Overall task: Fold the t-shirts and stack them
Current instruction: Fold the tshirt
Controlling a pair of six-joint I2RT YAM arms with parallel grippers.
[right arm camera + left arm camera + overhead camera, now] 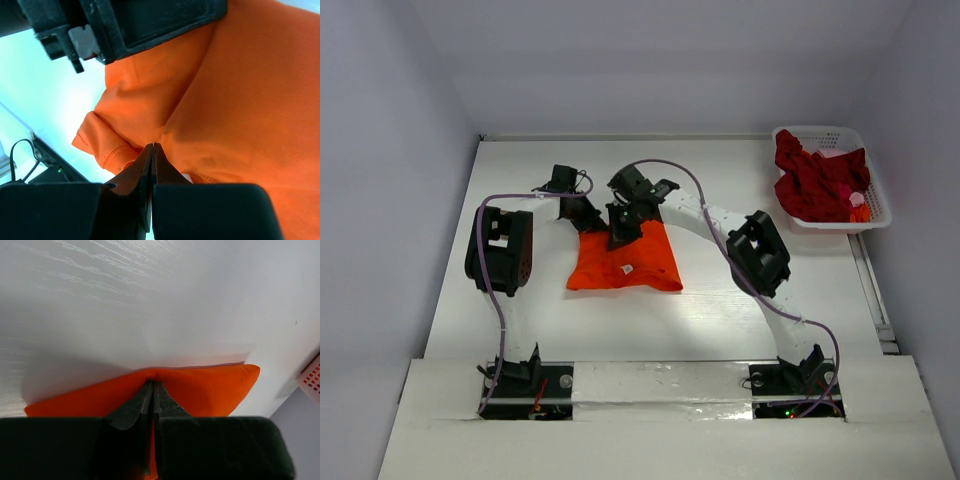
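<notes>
Pinching the far edge of the orange t-shirt point(632, 266).
Clamped in left gripper point(152, 384) and right gripper point(152, 146), closed tight on cloth.

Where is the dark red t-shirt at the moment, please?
In the top view, the dark red t-shirt lies heaped in the white basket at the far right corner of the table.

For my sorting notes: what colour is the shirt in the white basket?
The shirt is dark red; the top external view shows it best.
</notes>
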